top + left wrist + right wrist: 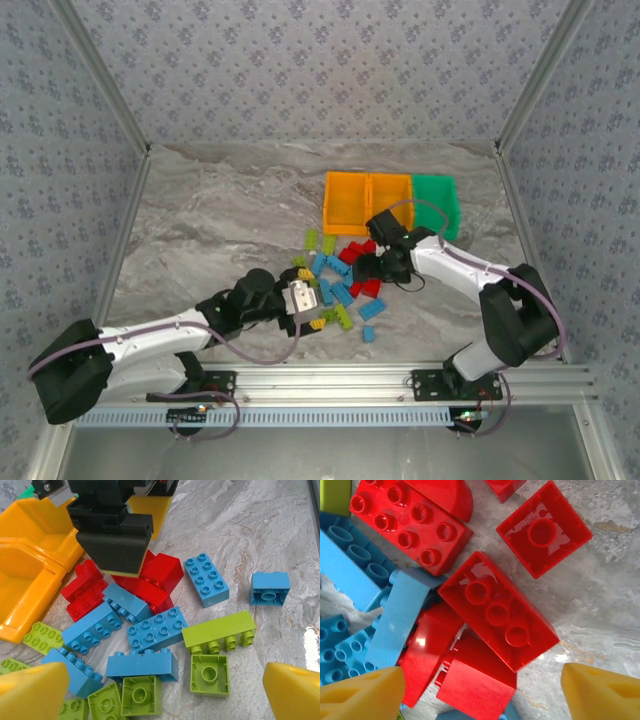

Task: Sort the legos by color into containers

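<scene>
**Three bins at the back, one mixed heap of bricks in front**

I count three small open-top rectangular plastic containers in a row at the far side of the grey marbled table [220, 210]. There is a left orange bin [345, 205], a second orange bin [392, 190] touching it, and a green bin [440, 195] at the right end. The parts of their insides I can see are plain orange and green plastic. My right arm crosses over part of the middle and green bins.

The legos [338, 280] are small studded plastic bricks in red, light blue and lime green. They lie in one loose heap just in front of the bins, between my two grippers. Through the left wrist camera I count seven light blue bricks and at least six lime green ones. Through the right wrist camera I count about seven red pieces, but they overlap, so I cannot be sure. Two stray light blue bricks [372, 308] sit apart at the heap's near right.

The left gripper [162, 687] hovers low over the blue and green side, with its yellow pads spread wide and nothing between them. The right gripper [480, 692] sits over the red cluster, its pads spread to either side. A long red brick [497, 612] lies studs-down just ahead of it. I cannot tell whether either pad touches a brick
</scene>
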Available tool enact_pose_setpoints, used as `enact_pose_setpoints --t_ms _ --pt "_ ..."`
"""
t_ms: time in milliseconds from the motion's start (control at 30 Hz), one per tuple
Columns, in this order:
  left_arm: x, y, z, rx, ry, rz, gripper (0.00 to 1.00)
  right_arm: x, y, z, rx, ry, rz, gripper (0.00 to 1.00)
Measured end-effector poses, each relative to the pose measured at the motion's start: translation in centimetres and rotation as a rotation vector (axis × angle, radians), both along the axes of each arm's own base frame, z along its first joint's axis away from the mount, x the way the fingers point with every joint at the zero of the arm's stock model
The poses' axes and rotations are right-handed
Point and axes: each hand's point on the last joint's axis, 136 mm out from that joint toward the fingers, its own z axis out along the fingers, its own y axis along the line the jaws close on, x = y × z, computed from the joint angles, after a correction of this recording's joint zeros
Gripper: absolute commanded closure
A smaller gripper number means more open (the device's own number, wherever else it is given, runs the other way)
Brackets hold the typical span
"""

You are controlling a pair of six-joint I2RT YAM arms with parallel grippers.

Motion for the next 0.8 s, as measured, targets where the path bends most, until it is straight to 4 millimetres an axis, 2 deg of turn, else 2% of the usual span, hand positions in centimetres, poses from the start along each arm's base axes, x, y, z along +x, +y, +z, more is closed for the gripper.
enact_pose_setpoints --t_ms 167,333,467,600,733,800 --pt "0.2 -0.2 0.9 -0.039 -0.023 0.006 0.01 -0.9 1.0 -0.5 -0.028 -0.006 -0.031 0.18" --pt "0.3 -0.3 1.3 -0.058 -0.024 0.012 0.01 -1.8 1.3 -1.4 -0.048 -0.022 -0.086 0.30" --pt "0.5 -0.3 1.7 -0.071 -0.032 0.019 0.01 -1.4 1.2 -1.4 -0.037 -0.050 -0.133 0.37" --pt "0.6 -0.3 1.8 -0.072 -0.033 0.027 0.01 -1.2 1.1 -1.3 -0.028 -0.066 -0.153 0.39" --pt "0.7 -0.3 1.8 -0.073 -0.036 0.036 0.01 -1.6 0.4 -1.1 -0.024 -0.083 -0.168 0.45" --pt "0.8 -0.3 1.8 -0.075 -0.038 0.038 0.01 -2.0 -0.1 -0.8 -0.020 -0.096 -0.178 0.45"
